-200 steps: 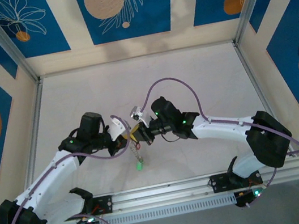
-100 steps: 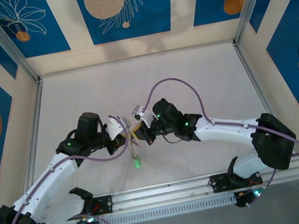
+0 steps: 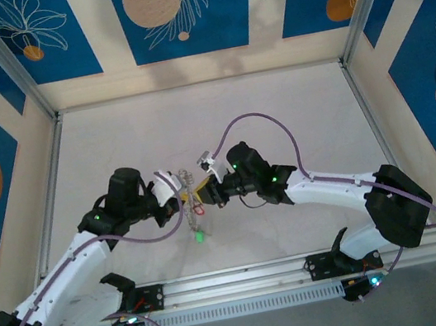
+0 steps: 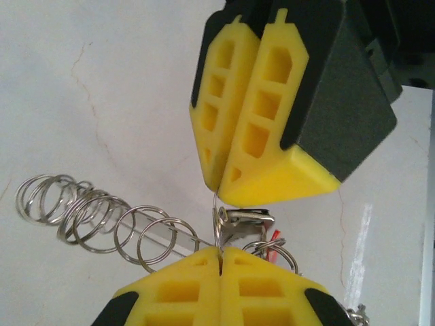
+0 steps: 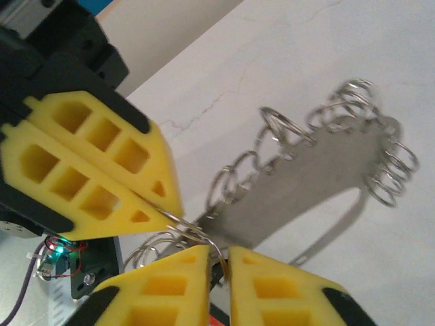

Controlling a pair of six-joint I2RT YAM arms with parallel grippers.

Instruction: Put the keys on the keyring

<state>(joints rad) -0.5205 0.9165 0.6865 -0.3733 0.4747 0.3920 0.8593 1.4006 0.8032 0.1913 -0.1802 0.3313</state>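
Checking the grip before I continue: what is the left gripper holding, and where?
The left gripper is shut on the keyring, pinching its thin wire loop between the fingertips.

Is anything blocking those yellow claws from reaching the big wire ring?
Nothing visible does. The left gripper is shut on the thin wire of the keyring, and the right gripper sits right at that wire, jaws slightly apart.

White table (image 3: 291,96) — walls (image 3: 202,15) of blue, floral-patterned panels.
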